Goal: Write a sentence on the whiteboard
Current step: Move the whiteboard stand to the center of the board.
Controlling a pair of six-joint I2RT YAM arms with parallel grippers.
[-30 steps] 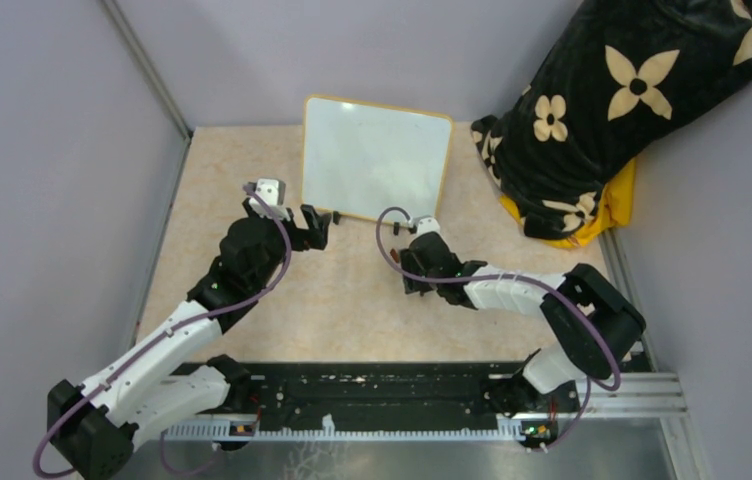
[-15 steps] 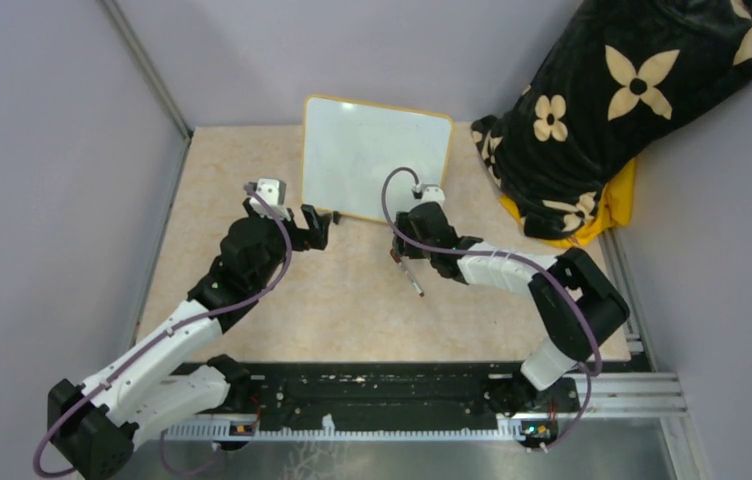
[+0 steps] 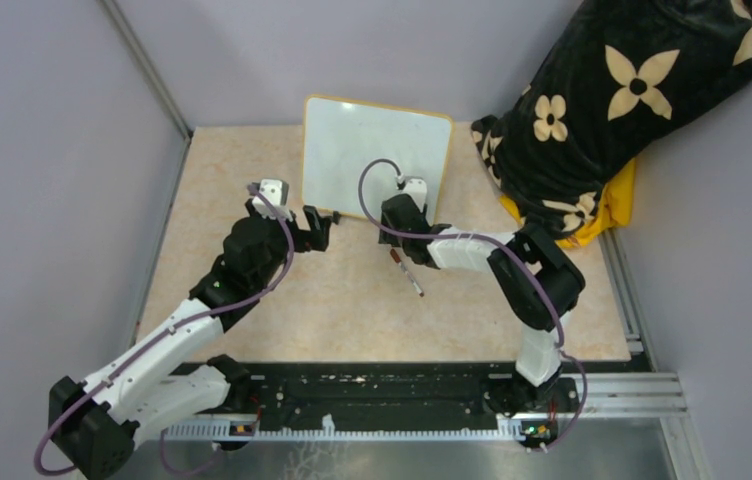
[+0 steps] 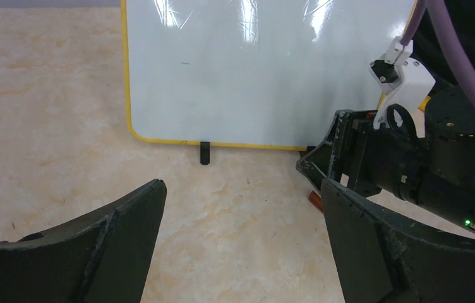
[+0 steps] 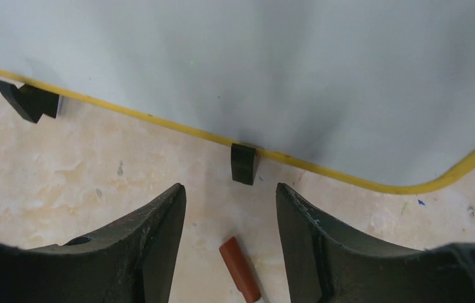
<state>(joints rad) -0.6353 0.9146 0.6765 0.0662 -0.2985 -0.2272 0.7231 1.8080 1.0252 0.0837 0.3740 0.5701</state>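
The whiteboard [image 3: 376, 158] stands tilted at the back of the table on two small black feet. It also shows in the left wrist view [image 4: 254, 69] and the right wrist view [image 5: 273, 69]. No sentence shows on it; the surface looks blank. A marker [image 3: 408, 273] with a reddish-brown cap lies on the table in front of the board. My right gripper [image 3: 394, 232] is open and empty, just above the cap [image 5: 240, 268] and facing a board foot [image 5: 244, 163]. My left gripper [image 3: 318, 228] is open and empty by the board's lower left corner.
A black blanket with cream flowers [image 3: 612, 110] is heaped at the back right over something yellow [image 3: 620, 195]. Grey walls close in the table on the left, back and right. A black rail [image 3: 372, 395] runs along the near edge.
My right gripper has moved low over the table, back and a little left toward the board's bottom edge. The marker now lies uncovered on the table. The left arm has barely moved.
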